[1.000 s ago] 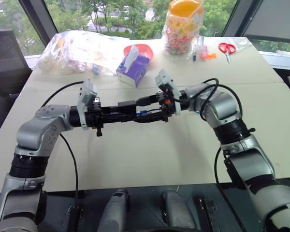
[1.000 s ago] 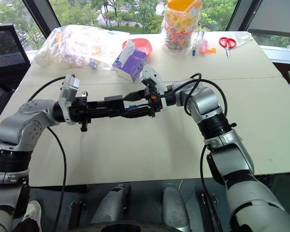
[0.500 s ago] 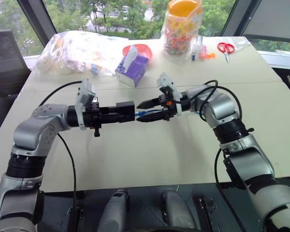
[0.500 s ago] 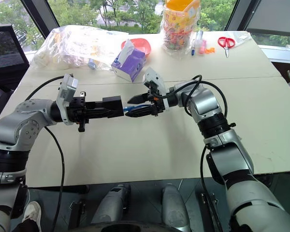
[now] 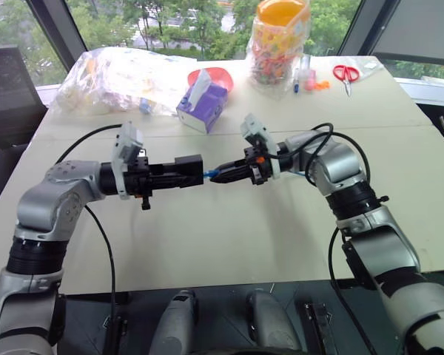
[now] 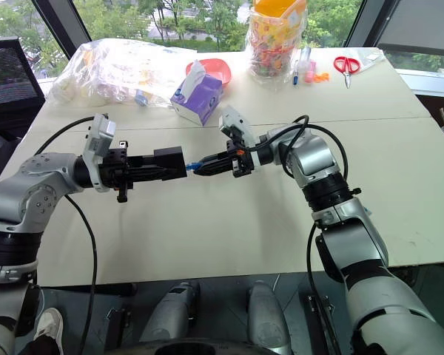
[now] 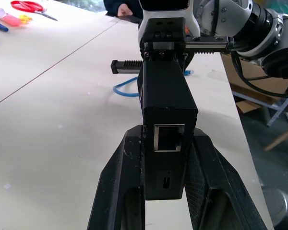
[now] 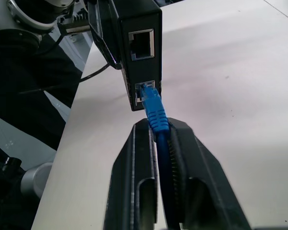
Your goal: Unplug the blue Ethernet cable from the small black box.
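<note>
Windows with green trees behind them frame a pale worktop (image 5: 207,244) that carries a purple tissue box (image 5: 204,106), a clear bag, a jar of coloured bits and red scissors (image 5: 347,73) at its far side. Above its middle, the left gripper (image 5: 170,172) is clenched on the small black box (image 5: 188,166), holding it level in the air. The right gripper (image 5: 223,176), which stood wide around the plug end a second ago, has now closed on the blue Ethernet cable (image 8: 156,115) just behind its blue boot; half a second ago it was only partly closed. The plug remains seated in the lower port of the small black box, with a second port beside it empty. The rest of the blue Ethernet cable trails back under the right arm onto the worktop. In my judgement the grasp is now made and what remains is the pull, straight away from the port. No brand, label or writing is readable on the small black box, the cable or the tissue box.
</note>
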